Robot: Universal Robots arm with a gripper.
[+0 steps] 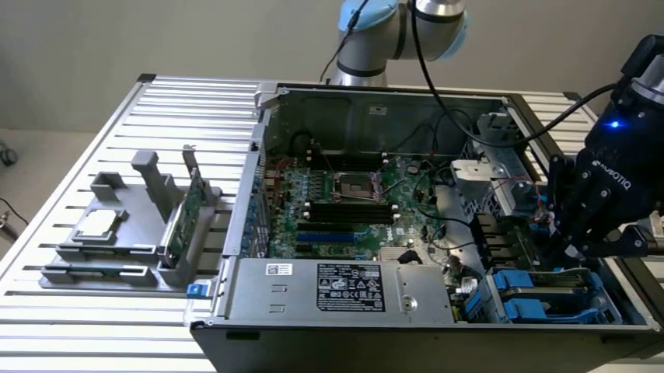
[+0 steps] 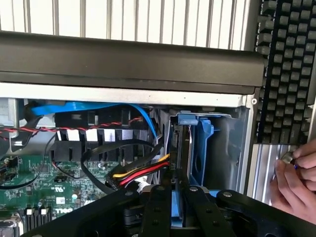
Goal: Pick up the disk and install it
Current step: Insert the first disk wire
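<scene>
The disk (image 2: 183,148) stands on edge in the drive bay at the corner of the open computer case (image 1: 272,140), its blue plastic carrier (image 2: 203,143) around it. My gripper (image 2: 177,217) reaches down onto it from above. Its black fingers (image 2: 155,212) are closed on the disk's thin dark edge. In the exterior view my gripper (image 1: 568,252) hangs over the bay at the case's front corner on the exterior view's right, just above blue carriers (image 1: 524,299).
Red, yellow and black cables (image 2: 140,173) run right beside the bay. A person's hand (image 2: 296,177) holds a small object next to a black keyboard (image 2: 289,69) outside the case wall. A grey fixture (image 1: 124,233) with a silver chip (image 1: 99,224) and a green card (image 1: 183,225) sits at the exterior view's left.
</scene>
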